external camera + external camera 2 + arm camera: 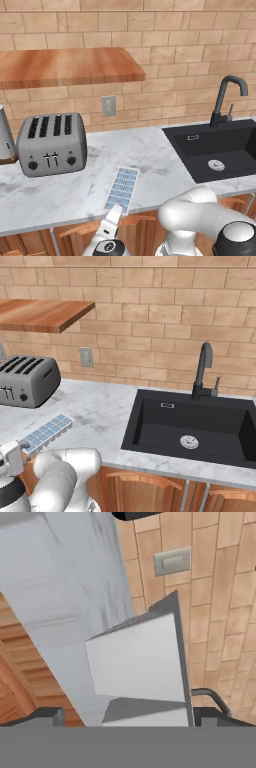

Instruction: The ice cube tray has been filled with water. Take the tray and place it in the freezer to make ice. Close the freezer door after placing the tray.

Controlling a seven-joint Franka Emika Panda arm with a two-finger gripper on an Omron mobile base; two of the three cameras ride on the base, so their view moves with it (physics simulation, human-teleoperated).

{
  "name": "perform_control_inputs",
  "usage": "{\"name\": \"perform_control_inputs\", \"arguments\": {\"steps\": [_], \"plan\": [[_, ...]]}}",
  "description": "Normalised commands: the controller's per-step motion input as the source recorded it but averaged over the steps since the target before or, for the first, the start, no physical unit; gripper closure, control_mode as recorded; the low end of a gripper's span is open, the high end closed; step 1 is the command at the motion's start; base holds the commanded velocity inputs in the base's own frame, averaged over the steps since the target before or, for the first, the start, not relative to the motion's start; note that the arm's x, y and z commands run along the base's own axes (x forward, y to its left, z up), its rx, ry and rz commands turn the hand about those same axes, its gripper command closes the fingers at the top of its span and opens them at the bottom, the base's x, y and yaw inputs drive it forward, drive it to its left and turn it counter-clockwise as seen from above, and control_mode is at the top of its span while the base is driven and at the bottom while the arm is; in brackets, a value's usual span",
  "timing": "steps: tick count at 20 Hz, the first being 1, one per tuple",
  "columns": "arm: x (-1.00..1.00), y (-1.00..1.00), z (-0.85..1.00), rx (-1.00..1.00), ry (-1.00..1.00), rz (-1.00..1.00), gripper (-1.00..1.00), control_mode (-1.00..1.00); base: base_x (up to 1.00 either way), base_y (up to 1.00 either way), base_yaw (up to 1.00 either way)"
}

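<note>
A: The ice cube tray (pixel 122 188) lies flat on the white marble counter (pixel 95 185). It is near the front edge, and one short end pokes just past that edge.

B: What is in it?

A: Little squares of pale blue water (pixel 124 183), two rows of them.

B: What stands around it?

A: A grey toaster (pixel 51 144) sits to the left and farther back, well apart from the tray. A black sink (pixel 220 150) is off to the right, with a dark tap (pixel 226 98) behind it. There is a wooden shelf (pixel 65 66) up on the brick wall (pixel 190 45), and a wall plug plate (pixel 108 105) under it.

B: Where is the claw?

A: The gripper (pixel 113 216) is low, at the near end of the tray, by the counter edge. From the right side you see it (pixel 11 457) just beside that same end.

B: Is it holding the tray?

A: No. Its two fingers stand wide apart. From the hand's own camera, both dark fingertips show down low, with the pale tray end right between the two tips.
</note>
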Motion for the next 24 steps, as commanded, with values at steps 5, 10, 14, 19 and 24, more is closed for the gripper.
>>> {"name": "perform_control_inputs", "arguments": {"steps": [5, 10, 14, 19, 24], "plan": [[0.00, -0.21, 0.00, 0.00, 0.00, 0.00, -1.00, -1.00, 0.00, 0.00, 0.00], [0.13, -0.01, 0.00, 0.00, 0.00, 0.08, -1.00, -1.00, 0.00, 0.00, 0.00], [0.14, 0.00, 0.00, 0.00, 0.00, 0.17, -1.00, -1.00, 0.00, 0.00, 0.00], [0.09, 0.00, 0.00, 0.00, 0.00, 0.13, 1.00, -1.00, 0.00, 0.00, 0.00], [-0.01, 0.00, 0.00, 0.00, -0.04, 0.04, 1.00, -1.00, 0.00, 0.00, 0.00]]}}
